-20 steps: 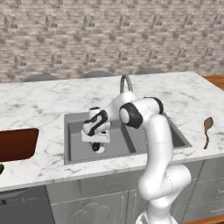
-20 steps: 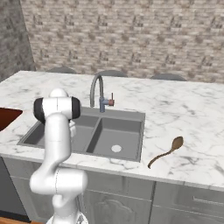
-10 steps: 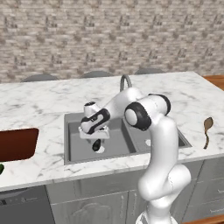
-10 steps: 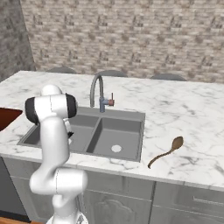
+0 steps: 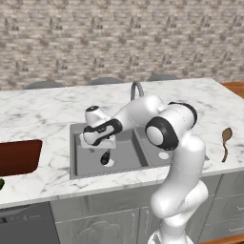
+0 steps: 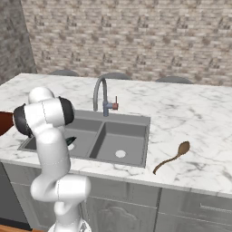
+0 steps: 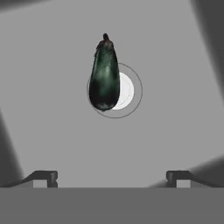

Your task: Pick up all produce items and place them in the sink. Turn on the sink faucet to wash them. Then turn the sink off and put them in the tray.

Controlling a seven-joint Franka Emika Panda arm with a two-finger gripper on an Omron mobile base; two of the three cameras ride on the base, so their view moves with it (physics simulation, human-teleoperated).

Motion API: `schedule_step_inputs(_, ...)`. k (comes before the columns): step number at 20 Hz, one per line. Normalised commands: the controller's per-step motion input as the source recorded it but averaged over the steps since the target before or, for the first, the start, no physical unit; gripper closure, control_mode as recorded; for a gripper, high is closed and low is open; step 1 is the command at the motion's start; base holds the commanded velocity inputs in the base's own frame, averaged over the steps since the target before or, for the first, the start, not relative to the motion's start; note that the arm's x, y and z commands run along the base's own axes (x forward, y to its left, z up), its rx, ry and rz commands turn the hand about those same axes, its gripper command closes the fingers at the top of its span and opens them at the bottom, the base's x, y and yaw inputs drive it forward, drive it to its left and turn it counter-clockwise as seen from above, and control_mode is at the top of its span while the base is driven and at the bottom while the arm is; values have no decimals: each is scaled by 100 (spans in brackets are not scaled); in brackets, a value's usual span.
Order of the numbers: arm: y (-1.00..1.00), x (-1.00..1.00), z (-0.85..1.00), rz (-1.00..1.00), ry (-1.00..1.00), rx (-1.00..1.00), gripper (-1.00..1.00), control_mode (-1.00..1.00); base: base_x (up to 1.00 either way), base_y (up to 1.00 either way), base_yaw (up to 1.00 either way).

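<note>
A dark blackish-green oblong produce item (image 7: 104, 78) lies in the sink's left basin (image 5: 88, 159), resting partly over the round pale drain (image 7: 126, 91). It also shows as a dark shape (image 5: 105, 157) and beside my arm (image 6: 70, 141). My gripper (image 7: 111, 178) hangs open above and to the left of it, apart from it, with nothing between its fingertips (image 7: 43, 177). The hand (image 5: 99, 136) sits over the left basin. The faucet (image 5: 137, 90) rises behind the sink (image 6: 136, 120). A reddish-brown tray (image 5: 16, 157) lies on the counter to the left. A small green thing (image 5: 1, 183) peeks in at the left edge.
A brown wooden spoon (image 5: 226, 140) lies on the marble counter right of the sink, seen also near the front edge (image 6: 172, 156). The right basin (image 6: 120, 145) holds nothing. A brick wall runs behind the counter.
The jaws have spread wider and the hand has drawn up and slightly left. The dark produce item stays lying on the drain.
</note>
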Motion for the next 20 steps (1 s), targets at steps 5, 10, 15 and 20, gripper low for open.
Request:
schedule_step_inputs(5, 35, -38, 38, 10, -7, 0, -100, -100, 0, 0, 0)
schedule_step_inputs(10, 42, -36, 41, 17, -7, 0, -100, -100, 0, 0, 0)
schedule_step_inputs(15, 46, -31, 34, 22, -4, 0, -100, -100, 0, 0, 0)
schedule_step_inputs(20, 51, -33, 24, 23, -3, -1, -100, -100, 0, 0, 0)
